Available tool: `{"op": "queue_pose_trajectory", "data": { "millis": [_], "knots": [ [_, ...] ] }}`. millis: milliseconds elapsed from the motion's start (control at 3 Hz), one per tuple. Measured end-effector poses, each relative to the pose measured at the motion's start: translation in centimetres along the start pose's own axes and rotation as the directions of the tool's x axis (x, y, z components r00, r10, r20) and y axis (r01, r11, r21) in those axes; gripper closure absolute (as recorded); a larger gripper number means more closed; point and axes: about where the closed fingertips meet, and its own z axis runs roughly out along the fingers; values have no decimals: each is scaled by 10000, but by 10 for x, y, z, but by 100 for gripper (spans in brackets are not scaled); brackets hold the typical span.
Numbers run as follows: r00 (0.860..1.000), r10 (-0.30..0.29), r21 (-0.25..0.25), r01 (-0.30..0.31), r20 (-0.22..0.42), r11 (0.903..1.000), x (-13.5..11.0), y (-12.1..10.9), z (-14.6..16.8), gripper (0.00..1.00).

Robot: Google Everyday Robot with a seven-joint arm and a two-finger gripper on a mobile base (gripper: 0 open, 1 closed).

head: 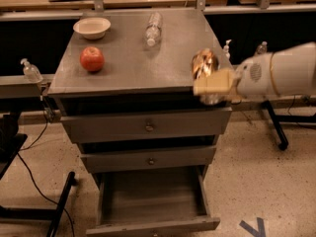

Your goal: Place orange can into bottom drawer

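Orange-copper and silver, the orange can [204, 64] stands roughly upright in the gripper [206, 84], whose tan fingers [217, 82] are clamped across its lower half, so the shiny top shows above them and a silver end below. No print on the can can be read. The gripper hangs at the front corner of the grey cabinet top [133, 68], on the side from which the white arm [276, 75] reaches in, level with the top's front edge.

Straight below the gripper runs the shut top drawer [145, 125], and under that the shut middle drawer [148, 158], each with a small round knob. The bottom drawer [153, 225] is well below the gripper and a little toward the cabinet's middle; it is pulled out, with its grey floor bare.

Across the top, away from the arm, a red apple [92, 59] sits well apart from the gripper, with a pale bowl [92, 27] behind it. A clear water bottle [153, 27] lies on its side behind the gripper; its label is unreadable. Low on the speckled floor under the arm is a blue tape mark [254, 227]
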Motion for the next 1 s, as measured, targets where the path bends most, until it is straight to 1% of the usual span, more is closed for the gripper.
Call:
{"op": "queue_pose_trajectory", "data": {
  "millis": [333, 667, 1000],
  "knots": [
    [9951, -620, -209, 606, -774, 9979, 40, -2, 24, 100],
    [9756, -1333, -189, 1321, -1747, 9911, 53, -12, 41, 100],
    [8353, -3384, -735, 3415, -4333, 9370, 116, -49, 77, 100]
  ]
}}
